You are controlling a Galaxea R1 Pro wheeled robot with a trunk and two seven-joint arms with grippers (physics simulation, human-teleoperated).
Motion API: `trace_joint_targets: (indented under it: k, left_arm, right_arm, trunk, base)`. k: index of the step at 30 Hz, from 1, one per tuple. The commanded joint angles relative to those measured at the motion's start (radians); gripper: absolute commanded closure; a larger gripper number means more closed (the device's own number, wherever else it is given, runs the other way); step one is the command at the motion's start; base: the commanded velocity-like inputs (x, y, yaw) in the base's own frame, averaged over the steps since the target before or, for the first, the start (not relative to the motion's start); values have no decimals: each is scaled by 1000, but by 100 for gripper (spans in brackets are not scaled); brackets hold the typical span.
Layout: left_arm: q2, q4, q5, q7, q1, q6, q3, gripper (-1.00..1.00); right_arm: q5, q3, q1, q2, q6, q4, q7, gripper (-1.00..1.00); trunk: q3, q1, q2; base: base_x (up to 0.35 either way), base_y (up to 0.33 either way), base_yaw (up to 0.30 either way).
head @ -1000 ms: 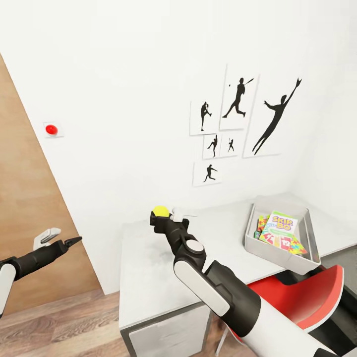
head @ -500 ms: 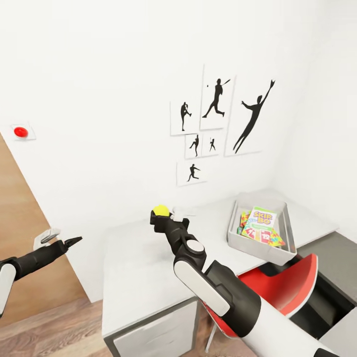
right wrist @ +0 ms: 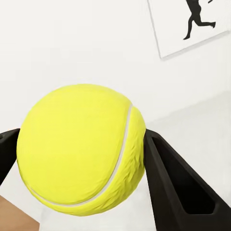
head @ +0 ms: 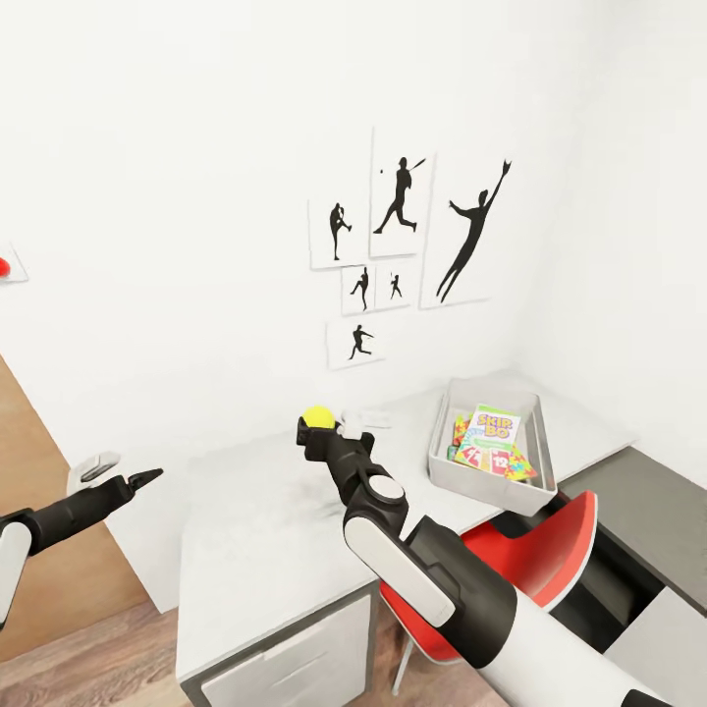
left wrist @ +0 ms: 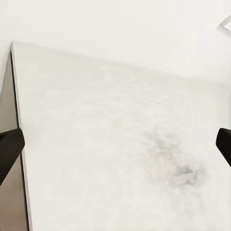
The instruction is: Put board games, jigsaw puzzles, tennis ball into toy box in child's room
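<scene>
My right fingers [head: 317, 432] are clamped on the tennis ball [head: 317, 418]; in the right wrist view the ball [right wrist: 79, 149] sits pinched between both dark fingers [right wrist: 175, 185], one on each side, seam showing. I hold it in the air above the pale worktop [head: 265, 530], near the wall with the athlete posters [head: 398, 245].

Toy box [head: 486, 481] sits well to the right on the same worktop, near the room's corner, above the red chair [head: 535, 550]. A Skip-Bo board game [head: 488, 424] and jigsaw puzzles [head: 459, 437] already lie inside it.

My left fingers [head: 123, 481] are spread apart and hold nothing, out to the left of the worktop's end; the left wrist view looks down on bare worktop [left wrist: 120, 144] with a fingertip at each side.

Step in hand, as I judge it: carry the ball across to the box. To do it well: keep the squeeze steady, since a round ball can squirt out. Travel high enough to clear the box's near wall. Stop over the middle of the box, lower close to the games, then release, because a drop from height could bounce out. Keep the left arm parked clear.
</scene>
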Motion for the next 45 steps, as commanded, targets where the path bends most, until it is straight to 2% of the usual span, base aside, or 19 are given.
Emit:
trace_joint_targets:
  k: [1,10,16,22,23,27,29,31,34,37,45]
  left_arm:
    - [0,0,0,-3,-1,6,2,-100]
    - [-1,0,1,-2,-1,6,0,-100]
    - [-2,0,-1,-2,-1,6,1,-100]
    - [-2,0,-1,-3,-1,6,1,-100]
    - [-2,0,-1,-3,-1,6,1,-100]
    - [-2,0,-1,-3,-1,6,1,-100]
    - [-2,0,0,-3,-1,6,1,-100]
    - [-2,0,0,-3,-1,6,0,-100]
    - [-2,0,0,-2,-1,6,0,-100]
    - [-2,0,0,-2,-1,6,0,-100]
    - [-2,0,0,-2,-1,6,0,-100]
  right_arm:
    - [-7,1,-1,0,1,-1,-5,100]
    - [-1,0,-1,-3,2,-17,-10,100]
    - [4,-7,-1,-16,9,-76,-25,100]
    - [4,-17,-1,-20,9,-104,-67,100]
    - [2,-27,-1,-24,6,-108,-71,100]
    - [-24,-118,7,-88,-12,-112,-50,100]
    - [-73,-157,25,-118,-30,-113,-17,100]
    - [-143,-209,46,-146,-43,-113,31,100]
    - [-212,-278,85,-175,-51,-112,146,100]
    - [-226,-297,102,-179,-54,-111,221,100]
    - [-226,-301,109,-171,-56,-111,249,100]
  trunk:
    - [-2,1,-2]
    - [-2,1,-2]
    - [-2,1,-2]
    - [-2,1,-2]
    - [-2,1,-2]
    - [-2,1,-2]
    - [-2,1,-2]
    - [-2,1,-2]
    - [-2,1,-2]
    - [-2,1,-2]
    - [-2,1,-2]
  base:
    - [0,0,-1]
    - [0,0,0]
    - [0,0,0]
    - [0,0,0]
    - [0,0,0]
    - [0,0,0]
    - [0,0,0]
    - [0,0,0]
    - [0,0,0]
    - [0,0,0]
    - [0,-120,-27]
